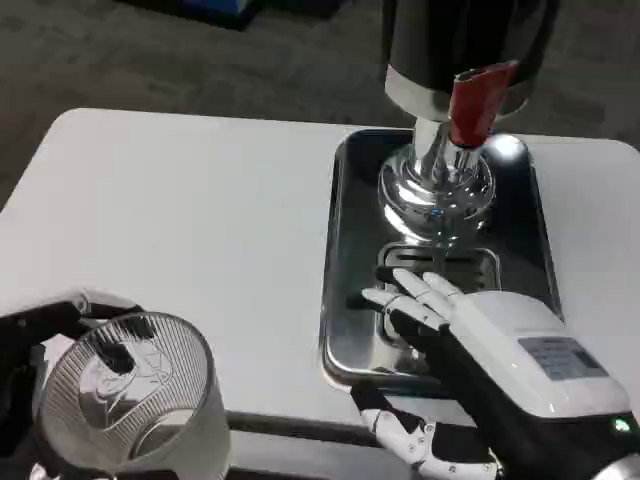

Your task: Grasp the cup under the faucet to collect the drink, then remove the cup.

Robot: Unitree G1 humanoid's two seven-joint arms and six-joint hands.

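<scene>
Left robot hand [35, 345]: wrapped around clear ribbed cup [130, 390], raised above near-left corner of white counter [200, 210]. Right robot hand [480, 340]: fingers spread, holding nothing, over steel tray [345, 250]. Beyond: chrome faucet [437, 185], red lever [477, 103].

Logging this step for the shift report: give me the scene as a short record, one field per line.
cup: clear ribbed cup at the table's near left corner, not under the faucet
left hand: left hand wraps the cup from the left side
right hand: right hand over the tray's near edge, fingers extended toward the drip grate, holding nothing
dispenser: silver dispenser with red tap handle, standing on the tray
tray: metal tray on the white table
drink in cup: none visible
</scene>
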